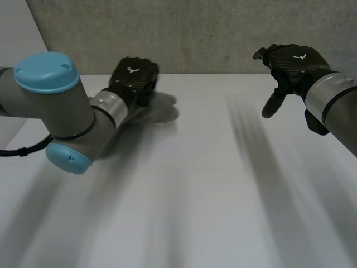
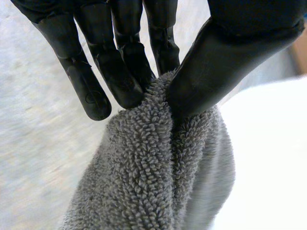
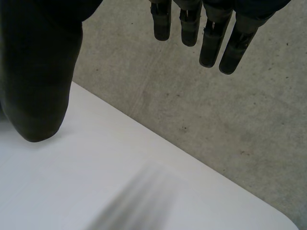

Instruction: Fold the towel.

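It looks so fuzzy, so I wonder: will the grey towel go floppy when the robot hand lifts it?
Probably floppy: the towel bunches into soft folds where the left hand pinches it, so it should droop rather than stay flat. Its loopy pile likely gives good grip, so it probably won't slip out easily.

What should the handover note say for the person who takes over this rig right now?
Left hand: shut on the towel, which is pinched between the thumb and the fingers.
Right hand: open and holding nothing, raised near the far right of the table.
Towel: grey and bunched at the pinch, held above the table, a little left of the middle. How the rest of it lies is too blurred to tell.
Done: the towel is grasped; no fold is visible.
Left: probably spread the towel flat, bring the right hand to it, then fold.
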Controlling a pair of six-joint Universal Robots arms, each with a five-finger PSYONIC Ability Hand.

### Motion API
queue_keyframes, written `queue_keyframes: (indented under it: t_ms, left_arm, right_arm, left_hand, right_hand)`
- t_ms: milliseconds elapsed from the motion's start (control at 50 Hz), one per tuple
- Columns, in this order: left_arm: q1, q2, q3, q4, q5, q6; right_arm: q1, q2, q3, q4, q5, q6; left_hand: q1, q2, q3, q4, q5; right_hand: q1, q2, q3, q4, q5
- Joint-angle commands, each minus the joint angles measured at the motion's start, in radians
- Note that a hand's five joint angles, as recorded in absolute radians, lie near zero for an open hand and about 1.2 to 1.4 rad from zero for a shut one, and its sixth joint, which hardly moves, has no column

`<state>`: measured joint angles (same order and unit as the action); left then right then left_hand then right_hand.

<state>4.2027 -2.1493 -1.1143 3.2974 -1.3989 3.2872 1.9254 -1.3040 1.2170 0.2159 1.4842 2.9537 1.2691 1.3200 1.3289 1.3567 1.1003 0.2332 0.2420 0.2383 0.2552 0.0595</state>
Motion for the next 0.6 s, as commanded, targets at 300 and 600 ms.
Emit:
queue_keyframes:
  t_ms: [300,600]
  left_arm:
    - [-0.196,0.049,-0.208,-0.016,0.075,-0.126]
    - [0.039,0.122,-0.328,0.005,0.023,-0.115]
  right_arm:
    - [0.001,-0.04,0.003,0.0,-0.004,-0.001]
    - [0.017,0.104,0.012,0.068,-0.186,-0.14]
  left_hand:
    - [-0.991,-1.042,-1.051,-1.079,-0.997]
    - [-0.988,-1.039,-1.048,-1.076,-0.994]
  right_hand:
    - [-0.059,-0.067,-0.064,-0.081,-0.06]
    - [-0.059,-0.067,-0.064,-0.081,-0.06]
